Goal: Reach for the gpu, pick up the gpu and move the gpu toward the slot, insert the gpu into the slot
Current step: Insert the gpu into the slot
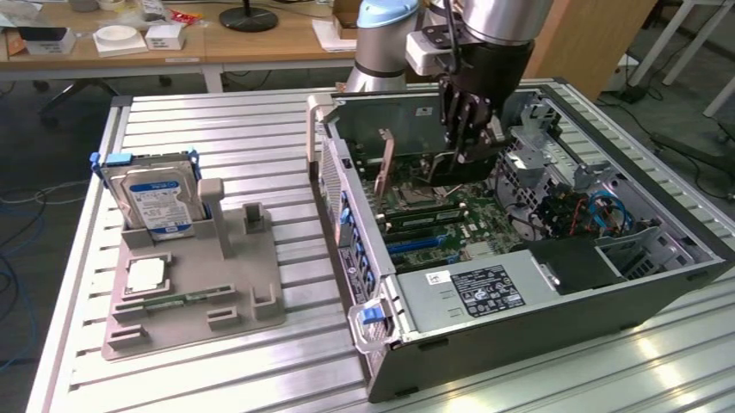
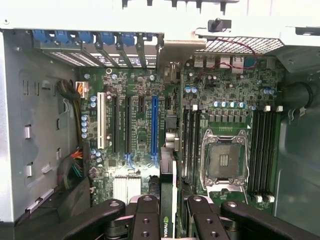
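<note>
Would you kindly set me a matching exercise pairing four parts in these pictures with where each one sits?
Things:
1. thin dark gpu card
2. long blue plastic slot
3. boxy silver hard drive
4. square silver processor socket

Places:
A. upright in the grey holder, outside the case
B. clamped in the hand
C. between two banks of black memory slots
D. empty, on the green motherboard beside black expansion slots

Pairs: 1-B, 2-D, 3-A, 4-C
</note>
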`<state>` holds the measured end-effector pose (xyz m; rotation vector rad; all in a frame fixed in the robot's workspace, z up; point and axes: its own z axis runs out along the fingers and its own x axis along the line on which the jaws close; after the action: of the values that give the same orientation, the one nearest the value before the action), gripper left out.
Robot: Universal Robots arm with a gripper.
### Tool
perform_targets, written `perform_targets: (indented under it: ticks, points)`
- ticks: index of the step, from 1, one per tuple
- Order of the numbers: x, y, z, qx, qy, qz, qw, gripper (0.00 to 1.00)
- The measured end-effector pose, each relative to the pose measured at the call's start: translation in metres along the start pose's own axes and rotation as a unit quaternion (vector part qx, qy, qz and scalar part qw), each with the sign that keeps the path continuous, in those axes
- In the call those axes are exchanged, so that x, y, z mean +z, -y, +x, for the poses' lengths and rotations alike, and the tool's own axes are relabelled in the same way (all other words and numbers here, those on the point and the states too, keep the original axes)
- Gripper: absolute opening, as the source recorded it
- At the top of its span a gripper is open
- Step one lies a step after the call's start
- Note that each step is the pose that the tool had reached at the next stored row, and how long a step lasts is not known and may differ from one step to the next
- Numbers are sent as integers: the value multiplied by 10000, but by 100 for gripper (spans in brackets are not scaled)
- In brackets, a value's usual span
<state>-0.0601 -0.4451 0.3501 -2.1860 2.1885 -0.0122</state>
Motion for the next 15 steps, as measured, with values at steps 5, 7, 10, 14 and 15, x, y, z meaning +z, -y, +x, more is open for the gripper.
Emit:
perform_targets:
  ticks: [5,7,10,14,15]
  points:
    - [40,-13,5,0,0,0,10000,26]
    - [47,-18,7,0,0,0,10000,26]
    - [52,-23,16,0,0,0,10000,26]
    - [57,-25,35,0,0,0,10000,26]
    - [58,-25,40,0,0,0,10000,26]
